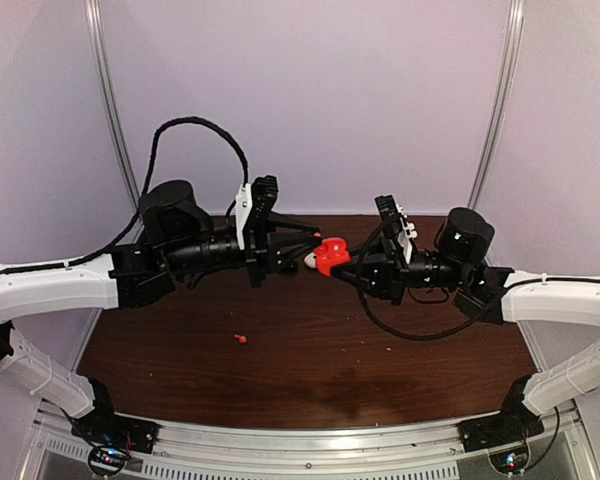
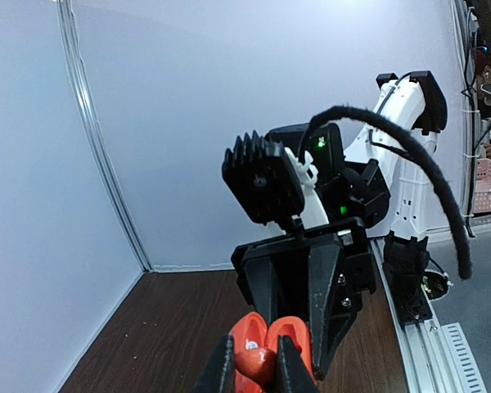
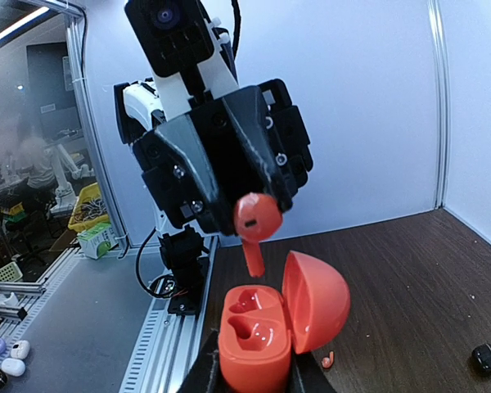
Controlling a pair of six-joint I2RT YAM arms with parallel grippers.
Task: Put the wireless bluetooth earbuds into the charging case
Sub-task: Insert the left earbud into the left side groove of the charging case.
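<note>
My right gripper [image 3: 254, 364] is shut on the base of an open red charging case [image 3: 256, 340], held above the table with its lid [image 3: 315, 299] swung back. Both sockets look empty. My left gripper [image 2: 256, 350] is shut on a red earbud [image 3: 256, 221], stem pointing down, just above the case's far socket and apart from it. In the top view the two grippers meet mid-air, left [image 1: 298, 255] and right [image 1: 342, 262], around the case [image 1: 330, 255]. A second red earbud [image 1: 241, 339] lies on the table, also seen in the right wrist view [image 3: 328, 359].
The dark wood table [image 1: 310, 370] has white walls behind and at the sides. A small white object [image 1: 310, 262] lies under the grippers. A black case [image 3: 484, 359] sits on the table at the lower right of the right wrist view.
</note>
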